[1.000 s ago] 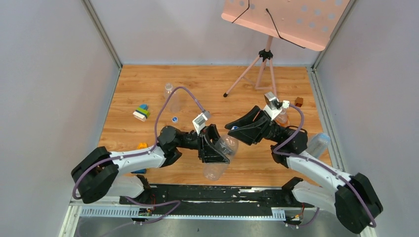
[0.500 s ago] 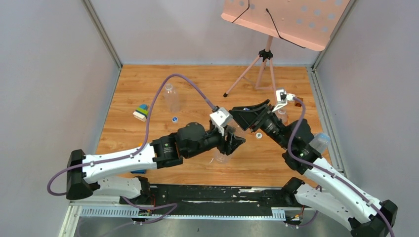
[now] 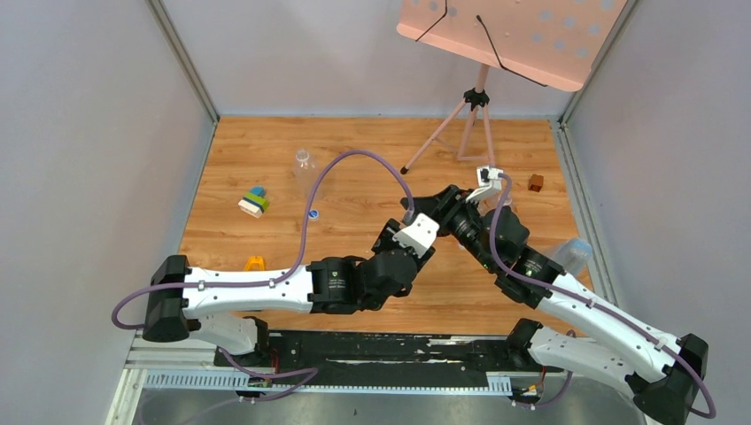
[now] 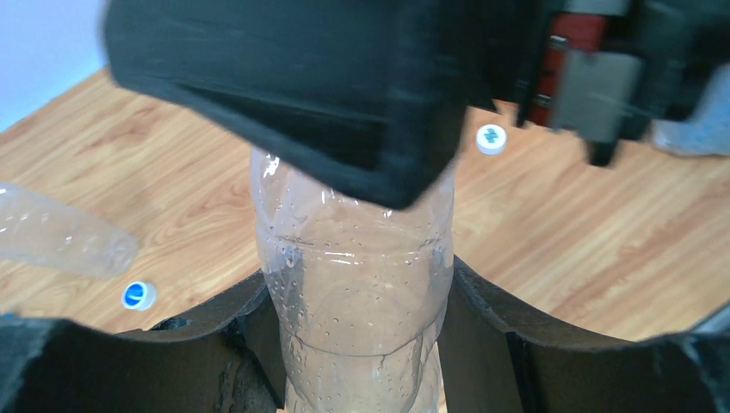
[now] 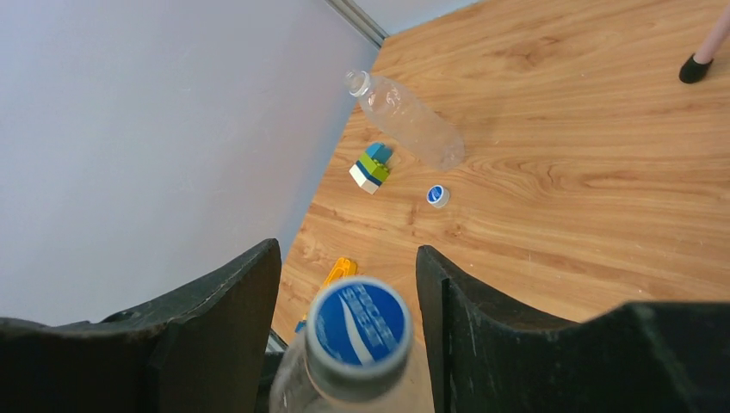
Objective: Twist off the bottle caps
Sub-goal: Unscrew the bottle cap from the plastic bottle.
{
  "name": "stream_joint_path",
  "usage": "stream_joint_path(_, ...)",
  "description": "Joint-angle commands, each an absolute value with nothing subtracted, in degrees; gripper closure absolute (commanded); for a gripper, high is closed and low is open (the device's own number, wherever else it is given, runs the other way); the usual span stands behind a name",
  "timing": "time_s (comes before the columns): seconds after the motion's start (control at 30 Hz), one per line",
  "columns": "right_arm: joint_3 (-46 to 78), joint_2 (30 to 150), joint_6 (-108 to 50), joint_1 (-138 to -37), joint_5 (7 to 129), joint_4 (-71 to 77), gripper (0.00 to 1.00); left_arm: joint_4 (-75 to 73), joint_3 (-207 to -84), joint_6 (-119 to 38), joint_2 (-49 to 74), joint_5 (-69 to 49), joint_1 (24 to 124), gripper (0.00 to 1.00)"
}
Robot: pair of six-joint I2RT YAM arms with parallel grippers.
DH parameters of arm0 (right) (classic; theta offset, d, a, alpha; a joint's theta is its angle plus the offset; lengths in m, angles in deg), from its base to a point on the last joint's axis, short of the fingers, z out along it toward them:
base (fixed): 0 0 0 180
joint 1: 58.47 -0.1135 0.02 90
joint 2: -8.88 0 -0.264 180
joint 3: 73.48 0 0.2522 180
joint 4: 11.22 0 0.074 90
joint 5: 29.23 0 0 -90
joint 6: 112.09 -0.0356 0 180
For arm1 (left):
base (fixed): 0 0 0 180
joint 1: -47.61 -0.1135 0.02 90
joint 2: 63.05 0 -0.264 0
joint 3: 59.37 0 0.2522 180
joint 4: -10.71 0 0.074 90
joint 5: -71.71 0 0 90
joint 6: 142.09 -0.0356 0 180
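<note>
Two robot arms met over one clear plastic bottle (image 4: 344, 232) at the middle of the wooden bench (image 3: 230, 239). The left gripper (image 4: 361, 301) had its jaws clamped on the bottle's body, holding it upright, evidently so that it would not spin with its cap. The right gripper (image 5: 347, 258) hung directly above, its jaws apart and flanking the blue-topped cap (image 5: 358, 323). That cap sat on the neck and appeared not yet off, and the stance looked like the set-up for a twisting grip.

Two caps already lay loose on the bench. One white cap (image 4: 491, 138) showed at the upper right of the left wrist view. One blue-faced cap (image 5: 437, 195) lay near an uncapped bottle (image 5: 405, 120), which stood upright toward the upper left of the overhead view. A stack of toy blocks (image 5: 372, 168) sat just beside that bottle, and a brown cube (image 3: 536, 182) stood well apart at the upper right. At the right edge lay a further bottle (image 3: 571, 257); whether it bore a cap could not be told.
</note>
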State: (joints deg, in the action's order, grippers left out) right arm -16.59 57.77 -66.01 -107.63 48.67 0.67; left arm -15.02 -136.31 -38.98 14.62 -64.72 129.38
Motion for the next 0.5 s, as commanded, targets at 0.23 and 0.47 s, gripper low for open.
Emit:
stream_joint_path(0.23,-15.1,58.06,-70.87,-108.74,41.93,0.94,0.43,-13.02,-135.2,-39.34,13.53,-75.1,130.7,1.0)
stream_joint_path(0.47,-13.48,59.14,-70.36,-108.69,42.75,0.73,0.57,-13.25,-134.78,-39.71,13.78,-76.28,131.1,1.0)
